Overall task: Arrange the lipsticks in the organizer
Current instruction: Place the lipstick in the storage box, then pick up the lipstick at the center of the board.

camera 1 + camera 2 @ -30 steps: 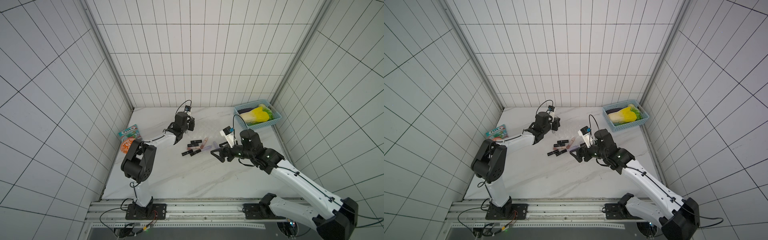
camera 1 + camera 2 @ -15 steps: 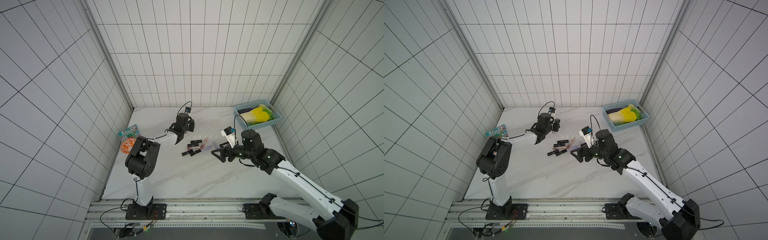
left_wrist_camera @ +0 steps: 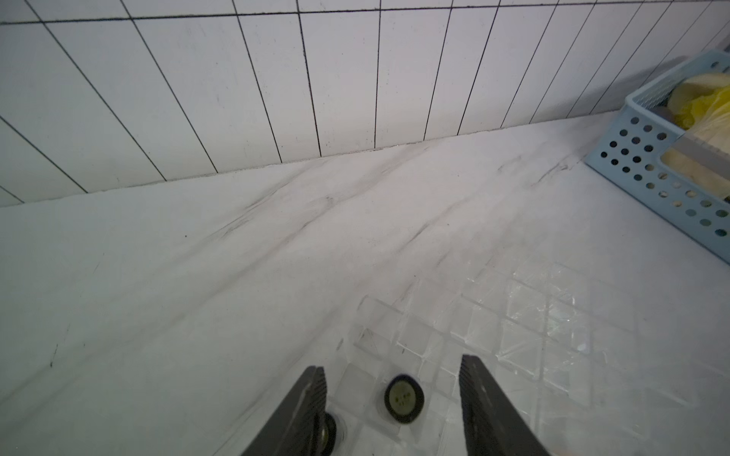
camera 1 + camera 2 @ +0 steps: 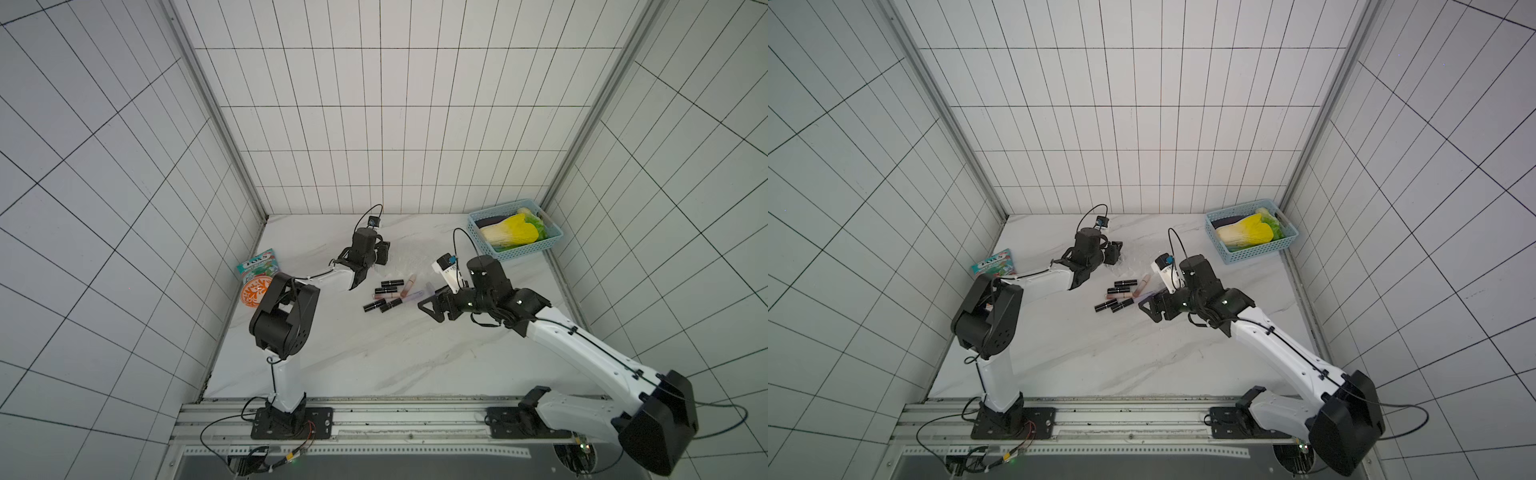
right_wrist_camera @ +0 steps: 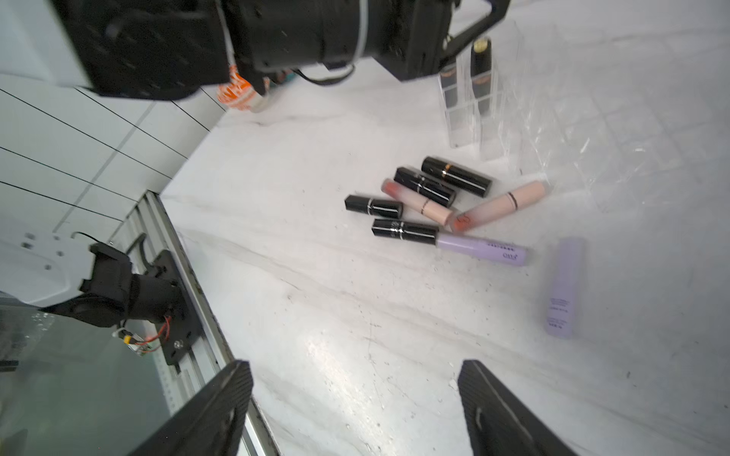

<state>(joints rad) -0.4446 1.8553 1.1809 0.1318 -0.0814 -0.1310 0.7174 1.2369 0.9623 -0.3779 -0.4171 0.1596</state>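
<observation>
Your clear organizer (image 3: 513,316) sits on the marble table (image 3: 197,256), with two black lipsticks (image 5: 480,63) upright in its end slots. Your left gripper (image 3: 392,363) straddles one of them, fingers parted and not touching it. Eight loose tubes (image 5: 424,186) lie just beside the organizer. Your right gripper (image 5: 354,362) hovers near them, spread wide and empty.

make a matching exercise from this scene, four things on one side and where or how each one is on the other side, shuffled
Column one
1. left gripper
2. right gripper
3. blue basket
4. lone purple tube

Column two
a. lying flat on the table, apart from the other loose lipsticks
b. open over bare table, nothing between the jaws
c. holds a yellow cabbage
d. open around a black lipstick standing in the clear organizer, not touching it

Pairs: 1-d, 2-b, 3-c, 4-a
</observation>
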